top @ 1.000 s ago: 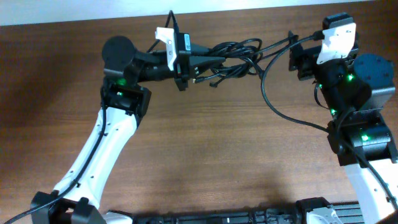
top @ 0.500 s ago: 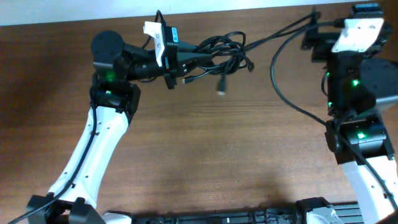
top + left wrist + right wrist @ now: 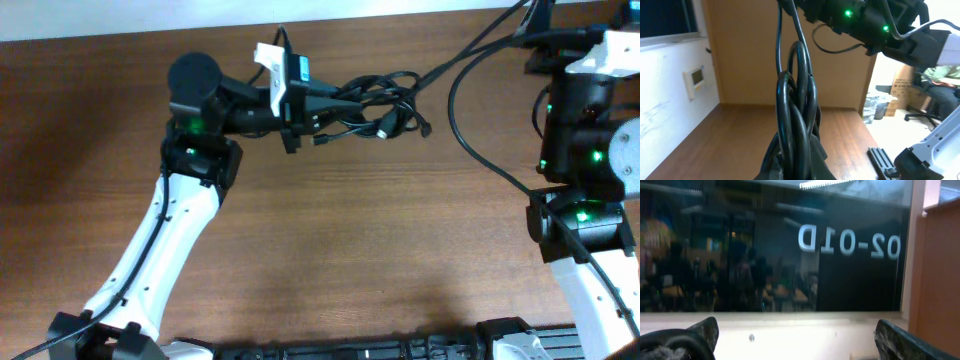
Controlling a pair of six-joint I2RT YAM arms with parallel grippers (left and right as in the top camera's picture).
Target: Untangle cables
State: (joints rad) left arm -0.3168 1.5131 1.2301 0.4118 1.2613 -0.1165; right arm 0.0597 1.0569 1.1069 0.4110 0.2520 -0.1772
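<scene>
The cables (image 3: 375,100) are a bundle of thin black cords held above the wooden table (image 3: 330,240) at the far middle. Small plugs (image 3: 384,128) hang from the bundle. My left gripper (image 3: 318,102) is shut on the bundle's left end. In the left wrist view the looped cords (image 3: 795,100) rise straight out of that gripper (image 3: 795,162). One cord (image 3: 470,48) runs tight from the bundle to the top right edge. My right gripper (image 3: 795,332) has its fingers wide apart and nothing between them. A black cord (image 3: 665,339) curves beside its left finger.
A thicker black wire (image 3: 465,150) fixed to the right arm (image 3: 585,150) sags in a wide arc over the table's right side. The table's far edge (image 3: 150,32) lies just behind the bundle. A dark rail (image 3: 330,350) runs along the front edge.
The right arm has swung up and away to the far right, and its gripper has left the overhead view. The left gripper shifted left, then back right with the bundle. The hanging plugs swung.
</scene>
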